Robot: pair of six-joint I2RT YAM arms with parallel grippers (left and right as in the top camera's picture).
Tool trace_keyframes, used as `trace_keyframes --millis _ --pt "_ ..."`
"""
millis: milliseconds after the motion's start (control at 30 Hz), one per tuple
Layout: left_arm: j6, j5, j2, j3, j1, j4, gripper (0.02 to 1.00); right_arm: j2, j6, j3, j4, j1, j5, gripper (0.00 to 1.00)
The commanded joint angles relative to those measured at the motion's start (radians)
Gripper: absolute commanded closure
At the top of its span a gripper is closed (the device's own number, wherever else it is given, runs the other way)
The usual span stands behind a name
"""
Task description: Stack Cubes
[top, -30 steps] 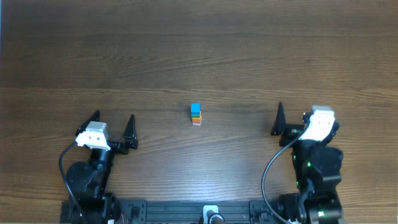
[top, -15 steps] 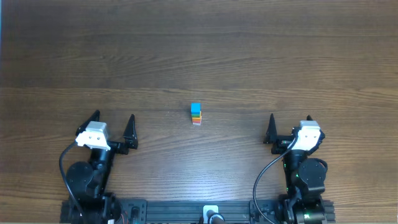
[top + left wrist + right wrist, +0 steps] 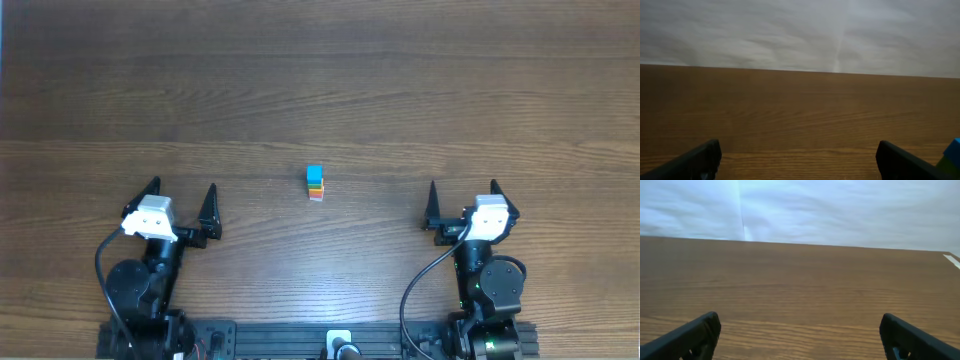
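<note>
Right pincer (image 3: 462, 186) retreated; cube stack (image 3: 315, 184) stands seemingly upright.

No writing, number, label or sign can be read in any view. The brown wood-grain tabletop (image 3: 320, 90), the small stack of coloured cubes (image 3: 315, 184) at its middle and the white plastic wrist housings (image 3: 150, 214) of the two arms at the near edge carry nothing legible.
</note>
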Motion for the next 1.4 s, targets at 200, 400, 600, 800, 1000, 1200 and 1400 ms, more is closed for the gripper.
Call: trace_keyframes --millis 200,400,600,800,1000,1200,1400 --pt "0.015 0.008 -0.006 -0.007 -0.004 0.003 0.018 -0.01 -0.023 -0.007 -0.016 -0.009 -0.027 0.007" --pt "0.015 0.009 -0.006 -0.007 -0.004 0.003 0.018 -0.01 -0.024 -0.007 -0.016 -0.009 -0.027 0.007" --pt "0.015 0.008 -0.006 -0.007 -0.004 0.003 0.018 -0.01 -0.024 -0.007 -0.016 -0.009 -0.027 0.007" --pt "0.015 0.008 -0.006 -0.007 -0.004 0.003 0.018 -0.01 -0.024 -0.007 -0.016 -0.009 -0.027 0.009" --pt "0.015 0.008 -0.006 -0.007 -0.004 0.003 0.018 -0.01 -0.023 -0.007 -0.016 -0.009 -0.027 0.009" --pt "0.015 0.008 -0.006 -0.007 -0.004 0.003 0.02 -0.01 -0.023 -0.007 -0.016 -0.009 -0.027 0.007" --pt "0.015 0.008 -0.006 -0.007 -0.004 0.003 0.018 -0.01 -0.023 -0.007 -0.016 -0.009 -0.027 0.007"
